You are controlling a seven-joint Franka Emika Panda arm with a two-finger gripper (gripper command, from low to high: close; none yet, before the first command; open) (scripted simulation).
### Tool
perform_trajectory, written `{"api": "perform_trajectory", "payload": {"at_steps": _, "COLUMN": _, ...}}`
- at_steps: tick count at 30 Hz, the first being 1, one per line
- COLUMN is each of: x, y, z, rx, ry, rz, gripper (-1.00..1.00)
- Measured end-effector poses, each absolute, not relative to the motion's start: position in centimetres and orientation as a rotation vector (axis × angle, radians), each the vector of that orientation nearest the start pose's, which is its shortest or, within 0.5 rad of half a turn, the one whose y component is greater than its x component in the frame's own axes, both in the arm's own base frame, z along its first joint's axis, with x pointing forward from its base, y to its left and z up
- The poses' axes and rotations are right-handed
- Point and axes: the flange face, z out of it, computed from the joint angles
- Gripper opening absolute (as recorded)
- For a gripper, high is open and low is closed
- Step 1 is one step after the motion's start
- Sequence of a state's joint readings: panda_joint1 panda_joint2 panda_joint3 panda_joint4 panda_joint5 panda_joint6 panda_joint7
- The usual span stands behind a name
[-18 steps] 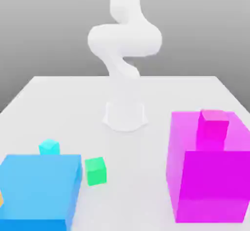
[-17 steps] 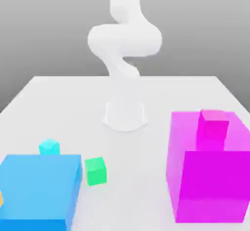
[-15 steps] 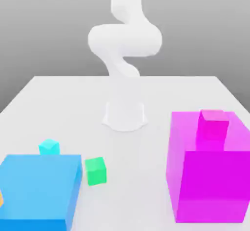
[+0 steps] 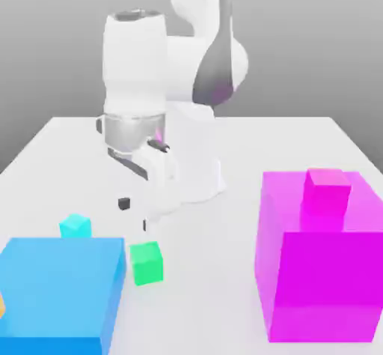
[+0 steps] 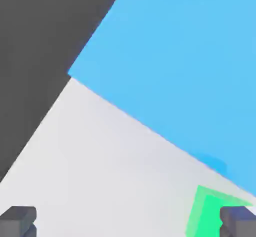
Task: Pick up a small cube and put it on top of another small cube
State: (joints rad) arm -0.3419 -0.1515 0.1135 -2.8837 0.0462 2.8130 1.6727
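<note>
Exterior view: gripper [image 4: 135,215] spread above green cube [image 4: 146,262], cyan cube [image 4: 75,226] nearby.

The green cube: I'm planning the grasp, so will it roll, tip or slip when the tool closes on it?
The green cube sits flat on the table with square faces, so it probably won't roll. It looks as wide as tall, so tipping seems unlikely. Its smooth faces may slip if the open tool pinches off-centre.
</note>
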Motion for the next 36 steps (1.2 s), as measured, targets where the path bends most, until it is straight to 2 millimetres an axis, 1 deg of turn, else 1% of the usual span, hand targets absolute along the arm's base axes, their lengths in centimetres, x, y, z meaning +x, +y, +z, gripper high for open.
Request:
{"api": "perform_trajectory", "payload": {"at_steps": 1, "x": 33.5, "y": -8.6, "z": 22.1, "rx": -1.680, "ry": 2.618, "rz": -0.052, "gripper": 0.00}}
{"api": "perform_trajectory", "payload": {"at_steps": 2, "x": 32.6, "y": -8.7, "z": 20.7, "rx": -1.641, "ry": 2.661, "rz": -0.026, "gripper": 0.00}}
{"api": "perform_trajectory", "payload": {"at_steps": 3, "x": 32.2, "y": -8.7, "z": 19.7, "rx": -1.618, "ry": 2.683, "rz": -0.013, "gripper": 0.00}}
{"api": "perform_trajectory", "payload": {"at_steps": 10, "x": 31.7, "y": -8.7, "z": 13.9, "rx": -1.600, "ry": 2.703, "rz": 0.001, "gripper": 0.00}}
{"api": "perform_trajectory", "payload": {"at_steps": 11, "x": 31.7, "y": -8.7, "z": 13.4, "rx": -1.600, "ry": 2.703, "rz": 0.001, "gripper": -1.00}}
{"api": "perform_trajectory", "payload": {"at_steps": 17, "x": 31.7, "y": -8.6, "z": 13.2, "rx": -1.599, "ry": 2.702, "rz": -0.002, "gripper": -1.00}}
{"api": "perform_trajectory", "payload": {"at_steps": 19, "x": 31.8, "y": -8.7, "z": 14.0, "rx": -1.599, "ry": 2.703, "rz": -0.002, "gripper": -1.00}}
{"api": "perform_trajectory", "payload": {"at_steps": 26, "x": 31.8, "y": -8.6, "z": 19.3, "rx": -1.606, "ry": 2.699, "rz": -0.003, "gripper": -1.00}}
{"api": "perform_trajectory", "payload": {"at_steps": 28, "x": 32.7, "y": -8.1, "z": 20.1, "rx": -1.730, "ry": 2.621, "rz": -0.017, "gripper": -1.00}}
{"api": "perform_trajectory", "payload": {"at_steps": 29, "x": 33.2, "y": -8.6, "z": 20.6, "rx": -1.782, "ry": 2.587, "rz": -0.028, "gripper": -1.00}}
{"api": "perform_trajectory", "payload": {"at_steps": 30, "x": 33.1, "y": -9.9, "z": 21.1, "rx": -1.784, "ry": 2.589, "rz": -0.038, "gripper": -1.00}}
{"api": "perform_trajectory", "payload": {"at_steps": 32, "x": 32.3, "y": -13.7, "z": 22.4, "rx": -1.739, "ry": 2.632, "rz": -0.058, "gripper": -1.00}}
{"api": "perform_trajectory", "payload": {"at_steps": 34, "x": 30.4, "y": -17.2, "z": 23.4, "rx": -1.612, "ry": 2.719, "rz": -0.062, "gripper": -1.00}}
{"api": "perform_trajectory", "payload": {"at_steps": 36, "x": 27.9, "y": -20.2, "z": 24.0, "rx": -1.447, "ry": 2.812, "rz": -0.055, "gripper": -1.00}}
